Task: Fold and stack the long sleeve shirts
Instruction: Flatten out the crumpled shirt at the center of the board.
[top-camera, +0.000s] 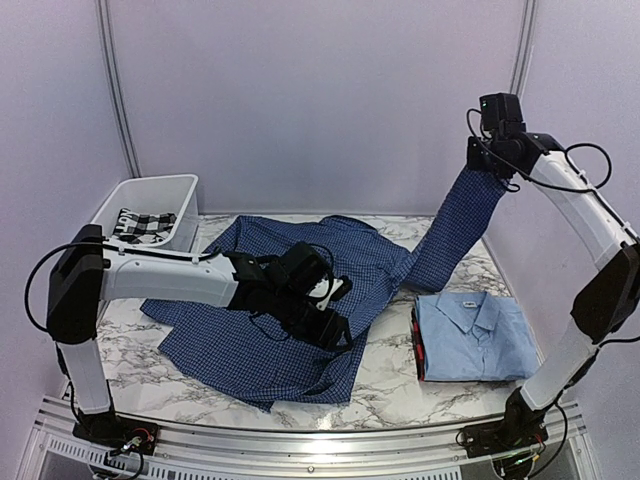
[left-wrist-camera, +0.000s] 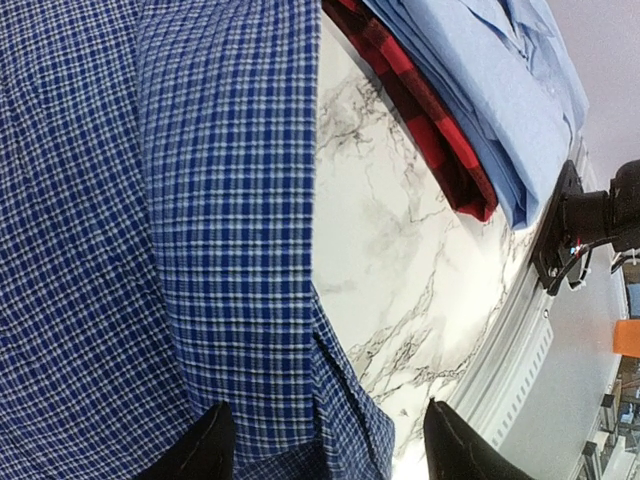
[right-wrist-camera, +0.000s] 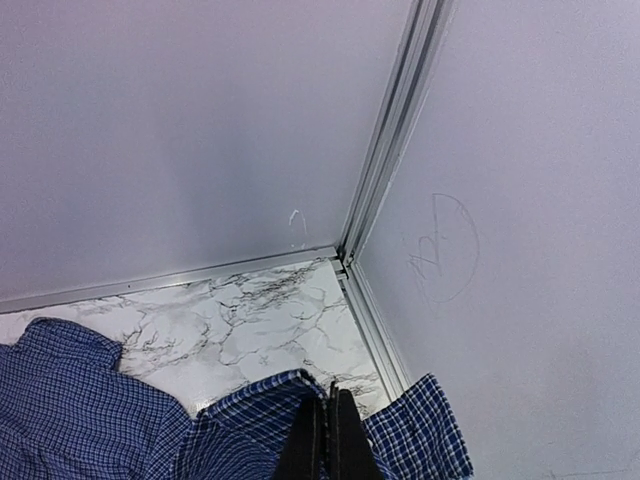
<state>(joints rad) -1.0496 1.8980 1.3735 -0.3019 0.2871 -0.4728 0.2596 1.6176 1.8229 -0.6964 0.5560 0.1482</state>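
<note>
1. The right gripper (right-wrist-camera: 327, 410) is clamped shut on the end of one sleeve (top-camera: 455, 225) of the dark blue shirt (top-camera: 250, 355). It holds the sleeve high over the far right corner of the table (top-camera: 390, 385). The rest of that shirt lies spread across the middle of the table.
2. The pinch takes only a little cloth. If the sleeve pulls taut against the shirt's weight, it could slip out and drop in a heap.
3. The light blue shirt (top-camera: 475, 335) sits folded by the right edge, on top of a red checked garment (top-camera: 417, 340). The raised sleeve hangs just beyond its far side, so a low sweep inward could drag over the stack and rumple it.
4. The left gripper (left-wrist-camera: 325, 445) has its jaws spread wide with nothing held. It hovers low over the dark shirt's edge where cloth meets bare marble. Closing here might catch only the hem, or extra layers.
5. The left arm lies across the shirt's body, so a sleeve folded over now would likely land on the arm rather than the cloth.
6. A white bin (top-camera: 160, 180) holding a black and white cloth (top-camera: 140, 222) stands at the far left corner, well apart.
7. The side wall is close to the right gripper, leaving little room outward.
</note>
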